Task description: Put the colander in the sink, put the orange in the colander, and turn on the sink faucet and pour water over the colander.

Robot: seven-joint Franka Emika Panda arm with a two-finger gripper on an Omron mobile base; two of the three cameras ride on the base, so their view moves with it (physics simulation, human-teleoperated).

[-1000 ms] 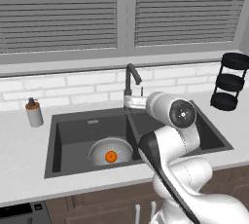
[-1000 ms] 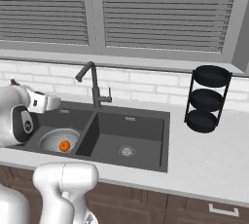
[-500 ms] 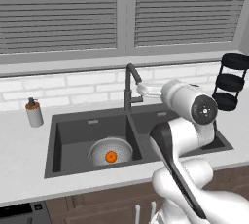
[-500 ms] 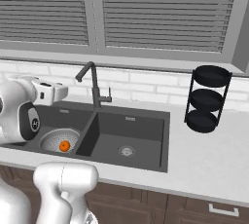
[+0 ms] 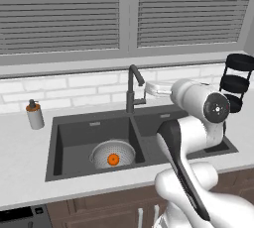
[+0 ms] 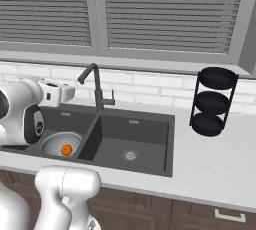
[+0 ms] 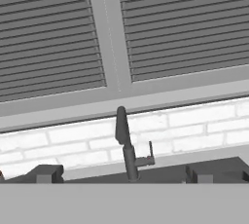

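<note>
colander [image 5: 112, 153]: lower centre of left base view, sitting in left basin of sink [image 5: 74, 133]
orange [image 5: 113, 159]: inside colander
sink faucet [image 5: 133, 87]: centre of frame, behind basin divider, spout angled toward the right
hand [image 7: 126, 173]: released, fingertips [image 7: 46, 173] spread wide, nothing grasped, aimed at faucet
soap dispenser [image 5: 34, 114]: left on bench [image 5: 20, 152]
</note>
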